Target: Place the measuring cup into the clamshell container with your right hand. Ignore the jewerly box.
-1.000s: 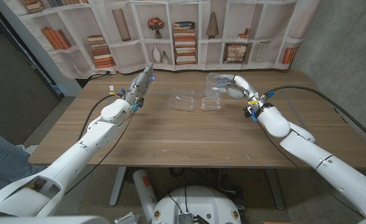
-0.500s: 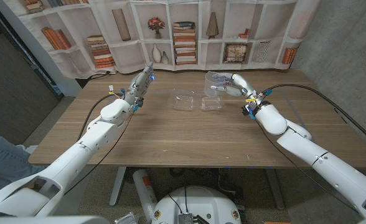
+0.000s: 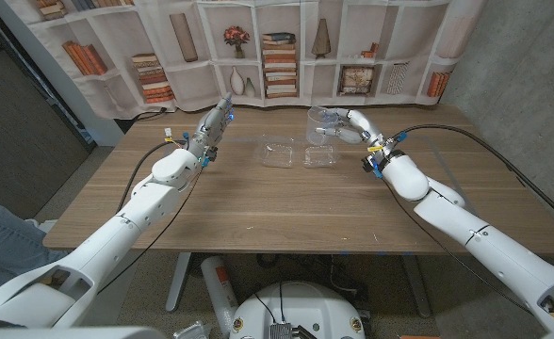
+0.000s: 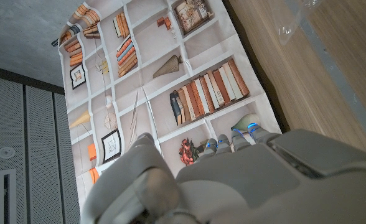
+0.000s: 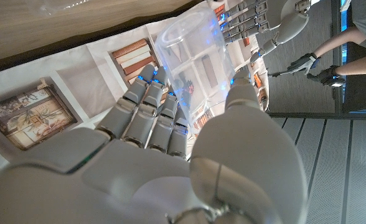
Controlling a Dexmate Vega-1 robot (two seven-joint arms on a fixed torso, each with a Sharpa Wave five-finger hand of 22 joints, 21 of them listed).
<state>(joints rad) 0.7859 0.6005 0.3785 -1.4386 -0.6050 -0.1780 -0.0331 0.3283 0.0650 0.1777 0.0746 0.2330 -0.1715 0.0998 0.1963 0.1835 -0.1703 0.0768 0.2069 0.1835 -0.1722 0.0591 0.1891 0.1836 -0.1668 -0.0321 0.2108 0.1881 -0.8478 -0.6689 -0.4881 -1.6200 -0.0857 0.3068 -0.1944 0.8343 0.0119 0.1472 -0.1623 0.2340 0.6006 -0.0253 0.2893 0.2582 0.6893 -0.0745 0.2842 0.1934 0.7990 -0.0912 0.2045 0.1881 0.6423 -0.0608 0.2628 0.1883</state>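
A clear plastic measuring cup (image 3: 320, 123) hangs in the air over the table's far right part, gripped by my right hand (image 3: 357, 127). In the right wrist view the fingers (image 5: 149, 102) and thumb wrap the cup (image 5: 192, 53) from both sides. The clear clamshell container (image 3: 299, 154) lies open on the table, just in front of and to the left of the cup; a corner of it (image 4: 295, 25) shows in the left wrist view. My left hand (image 3: 216, 124) is raised over the far left of the table, fingers stretched out, holding nothing.
The wooden table (image 3: 286, 207) has bare board in front of the container. A curtain printed with bookshelves (image 3: 277, 56) hangs right behind the far edge. A person's arms (image 5: 332, 62) with controllers show in the right wrist view.
My right hand has carried the measuring cup a little to the left and farther back, closer to the clamshell container. The left arm has stayed still.
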